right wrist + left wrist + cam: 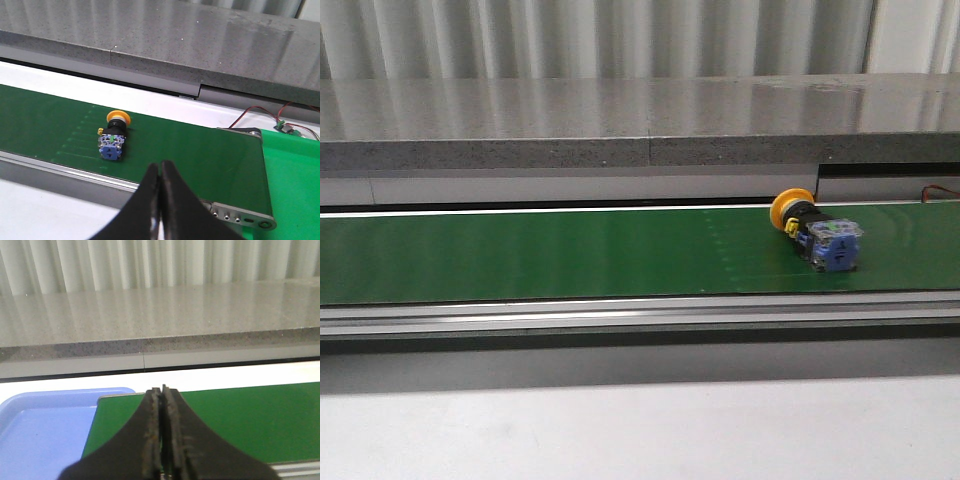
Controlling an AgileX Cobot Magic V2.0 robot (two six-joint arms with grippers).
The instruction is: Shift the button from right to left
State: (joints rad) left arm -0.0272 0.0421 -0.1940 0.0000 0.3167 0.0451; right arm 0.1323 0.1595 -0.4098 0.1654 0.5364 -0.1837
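Note:
The button (817, 233) lies on its side on the green belt (540, 255) toward the right: yellow cap toward the back, blue-and-clear block toward the front. It also shows in the right wrist view (113, 136). My right gripper (160, 165) is shut and empty, over the belt's front edge, apart from the button. My left gripper (161, 390) is shut and empty, over the belt's left end (240, 415). Neither gripper shows in the front view.
A blue tray (40, 425) lies by the belt's left end. A grey stone ledge (640, 125) runs behind the belt. A metal rail (620, 318) runs along its front. A green surface (295, 180) and red wires (260, 112) lie beyond the belt's right end.

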